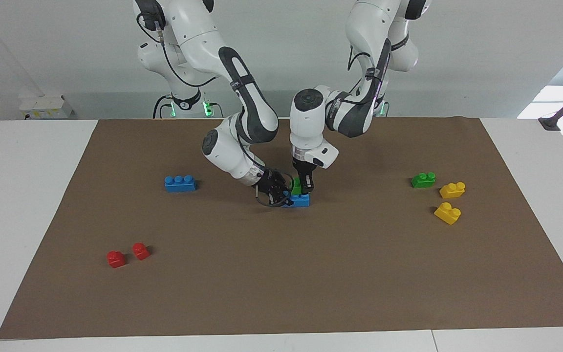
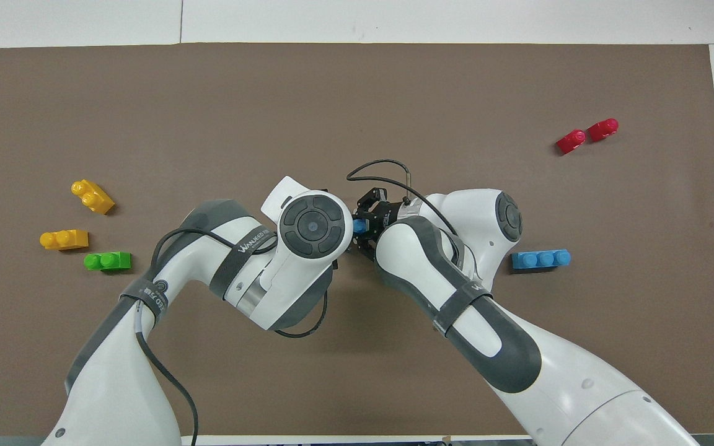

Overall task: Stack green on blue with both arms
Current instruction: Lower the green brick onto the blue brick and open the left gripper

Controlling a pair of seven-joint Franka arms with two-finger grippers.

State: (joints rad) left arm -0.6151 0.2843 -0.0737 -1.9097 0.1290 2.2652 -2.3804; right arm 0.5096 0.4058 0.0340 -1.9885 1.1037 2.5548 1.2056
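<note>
Green brick [image 1: 296, 186] sat on the blue brick [image 1: 301, 200] mid-mat, left gripper [image 1: 305, 187] clamped on the green, right gripper [image 1: 277, 193] clamped on the blue's end, second blue brick [image 1: 180, 183] well apart toward the right arm's end, second green brick [image 1: 423, 180] toward the left arm's end beside yellow bricks [image 1: 452, 189]

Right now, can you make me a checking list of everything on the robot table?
Surface: brown mat on a white table.
Job's things: green brick sits on the blue brick mid-mat.
Clutter: spare blue brick toward the right arm's end; spare green brick and two yellow bricks toward the left arm's end; two red bricks.
Grippers: left gripper shut on the green brick; right gripper shut on the blue brick.
Cables: black cable loops at the right wrist.
Surroundings: grey wall.
</note>
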